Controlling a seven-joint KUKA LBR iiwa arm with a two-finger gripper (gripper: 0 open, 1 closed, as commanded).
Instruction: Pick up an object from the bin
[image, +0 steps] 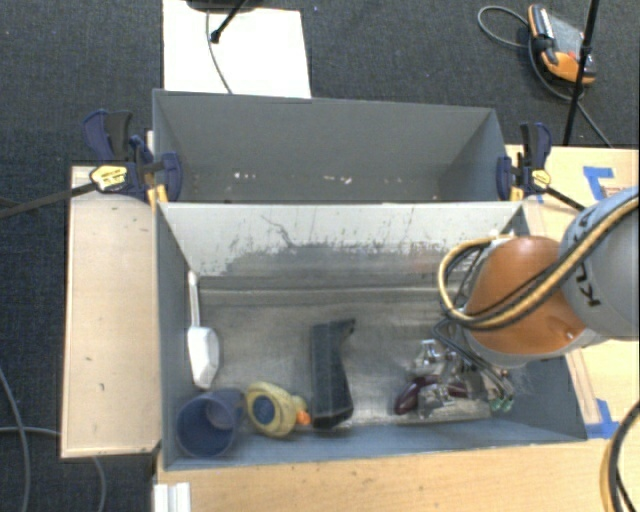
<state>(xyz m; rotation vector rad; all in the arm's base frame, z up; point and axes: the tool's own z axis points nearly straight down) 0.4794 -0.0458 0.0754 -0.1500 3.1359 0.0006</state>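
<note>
Dark maroon object (406, 400), front right of bin (390, 320), jaws over it, opening unclear

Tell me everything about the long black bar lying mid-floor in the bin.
The long black bar is flat, narrow, apparently matte plastic, with a stepped notch at its far end. It lies on the grey metal bin floor, running front to back, near end by the front wall. A yellow round object touches that end; the gripper is apart.
</note>
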